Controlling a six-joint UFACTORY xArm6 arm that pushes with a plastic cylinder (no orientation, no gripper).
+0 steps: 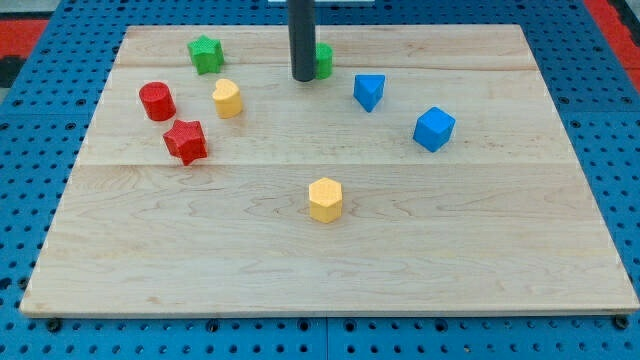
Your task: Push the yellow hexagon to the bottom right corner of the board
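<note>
Nearest the view's bottom edge is found the wooden board point(520, 260), the largest item, laid on a blue pegboard surface point(30, 110) that is seen on all sides.

Next in size is listed the dark rod, entered from the view's top; my tip point(303, 77) is set down on the board near its top edge, just left of a green block point(324, 61), which is partly hidden behind the rod so that its shape cannot be made out. No jaws are carried by the rod, so nothing is held; whether the green block is touched cannot be told.

Blocks are catalogued as follows:
- blue cube point(434, 128), at the view's right, middle height.
- blue block point(369, 91), wedge-like, placed up and left of the cube.
- yellow hexagon point(325, 199), alone near the board's centre, well below my tip and well apart from the bottom right corner.
- second yellow block point(227, 98), placed left of my tip.
- red star point(185, 141), at the left.
- red cylinder point(157, 101), just above the red star.
- green star point(205, 54), at the upper left.
</note>
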